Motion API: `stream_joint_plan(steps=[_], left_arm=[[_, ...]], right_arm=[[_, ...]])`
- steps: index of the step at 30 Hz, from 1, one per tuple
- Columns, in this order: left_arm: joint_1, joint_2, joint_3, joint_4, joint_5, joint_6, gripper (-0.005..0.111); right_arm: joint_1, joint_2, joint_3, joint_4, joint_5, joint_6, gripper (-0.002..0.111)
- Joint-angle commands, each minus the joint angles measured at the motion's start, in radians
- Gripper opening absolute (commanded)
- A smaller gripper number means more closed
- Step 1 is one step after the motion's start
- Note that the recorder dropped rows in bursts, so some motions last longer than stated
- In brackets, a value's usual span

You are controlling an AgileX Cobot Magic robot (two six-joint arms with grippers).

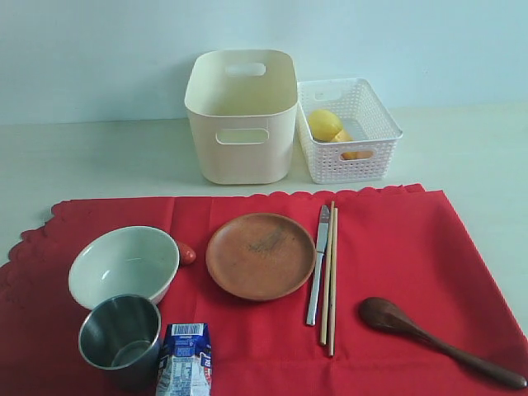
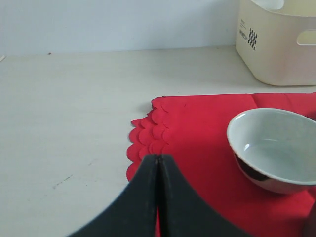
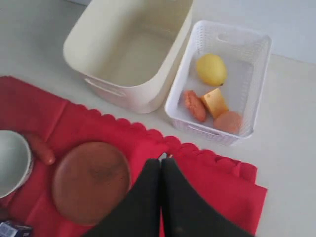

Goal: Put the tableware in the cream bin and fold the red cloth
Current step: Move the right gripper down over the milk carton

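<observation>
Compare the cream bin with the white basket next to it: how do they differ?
The cream bin is taller than the white basket. The cream bin has smooth solid walls; the white basket has lattice walls. The cream bin shows nothing inside, while the white basket holds a lemon and other food. Both are upright, open-topped, with handle cut-outs, beyond the red cloth.

The cream bin [image 2: 276,49] carries a small checkered mark beside vertical print too small to read. The milk carton [image 1: 185,359] shows a barcode, and its lettering is blurred.
</observation>
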State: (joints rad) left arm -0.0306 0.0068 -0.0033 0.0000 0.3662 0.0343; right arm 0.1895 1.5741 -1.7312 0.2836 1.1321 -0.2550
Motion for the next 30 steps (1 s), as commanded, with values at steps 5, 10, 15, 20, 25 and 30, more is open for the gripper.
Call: stream_joint_plan(steps=[5, 10, 15, 20, 25, 30], left_arm=[[0.0, -0.007, 0.003, -0.011, -0.008, 0.0, 0.0], [0.0, -0.007, 0.003, -0.011, -0.008, 0.0, 0.0], [0.0, -0.007, 0.003, -0.011, -0.008, 0.0, 0.0], [0.0, -0.007, 0.003, -0.011, -0.008, 0.0, 0.0], [0.0, -0.007, 0.003, -0.011, -0.008, 0.0, 0.0], [0.0, -0.007, 0.003, -0.011, -0.008, 0.0, 0.0]], right_arm=[[-0.003, -0.244, 0.289, 0.2, -0.082, -0.22, 0.0], [-0.003, -0.33, 0.41, 0.305, -0.077, -0.35, 0.0], [-0.003, -0.357, 0.506, 0.481, -0.028, -0.527, 0.0], [0.075, -0.351, 0.574, 0.483, -0.004, -0.666, 0.0], [0.233, -0.351, 0.639, 0.339, -0.027, -0.702, 0.0], [0.358, -0.349, 0.695, 0.288, -0.032, -0.702, 0.0]])
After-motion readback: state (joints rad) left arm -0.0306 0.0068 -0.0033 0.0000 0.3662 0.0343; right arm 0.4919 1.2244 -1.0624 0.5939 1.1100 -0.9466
